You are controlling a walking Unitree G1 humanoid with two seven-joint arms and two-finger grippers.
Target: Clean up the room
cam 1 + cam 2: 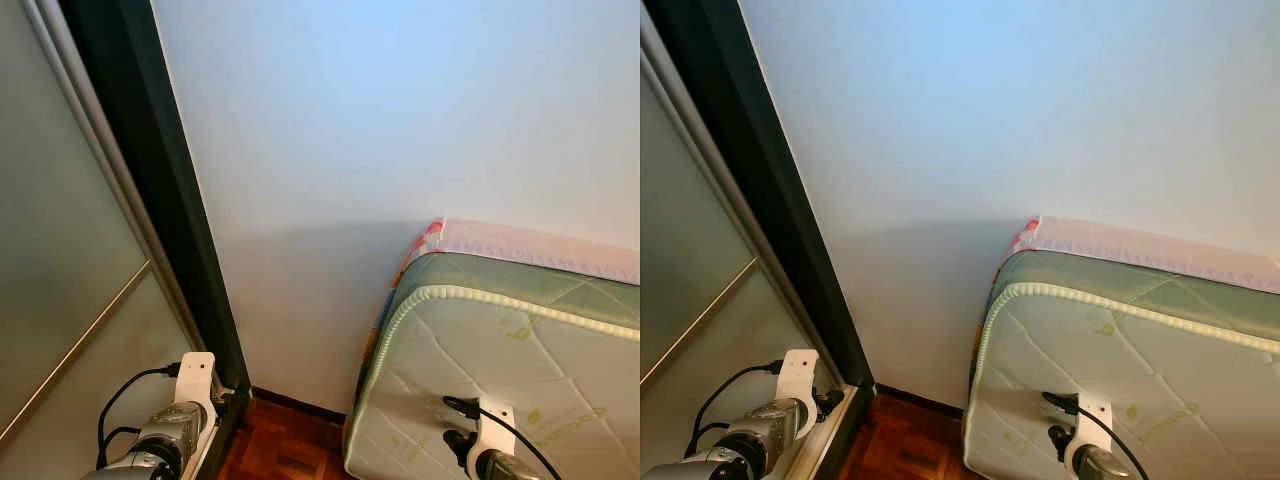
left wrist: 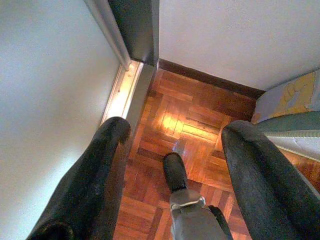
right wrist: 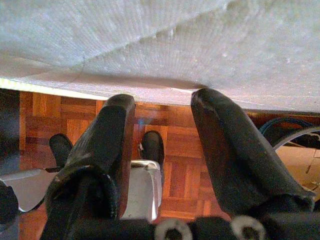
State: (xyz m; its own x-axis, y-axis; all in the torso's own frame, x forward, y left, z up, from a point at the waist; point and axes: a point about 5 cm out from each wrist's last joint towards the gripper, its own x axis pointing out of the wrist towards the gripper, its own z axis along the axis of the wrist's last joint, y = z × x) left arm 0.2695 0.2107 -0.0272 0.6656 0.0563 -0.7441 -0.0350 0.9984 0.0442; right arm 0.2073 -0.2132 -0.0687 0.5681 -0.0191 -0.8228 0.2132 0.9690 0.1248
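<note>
I face a room corner with a cardboard box and cables in sight at the right edge of the right wrist view. My left arm (image 1: 165, 435) hangs low beside a frosted sliding door (image 1: 60, 280). In the left wrist view the left gripper (image 2: 177, 127) is open over wooden parquet floor (image 2: 195, 115), with nothing between its fingers. My right arm (image 1: 490, 445) hangs in front of a pale green quilted mattress (image 1: 500, 370). The right gripper (image 3: 165, 100) is open too and holds nothing, just under the mattress edge (image 3: 165, 45).
A plain white wall (image 1: 400, 130) fills the view ahead, with a dark skirting board (image 2: 210, 80) at its foot. The door's dark frame (image 1: 160, 180) runs down to the floor track (image 2: 122, 92). My own feet (image 3: 152, 145) stand on the parquet strip between door and mattress.
</note>
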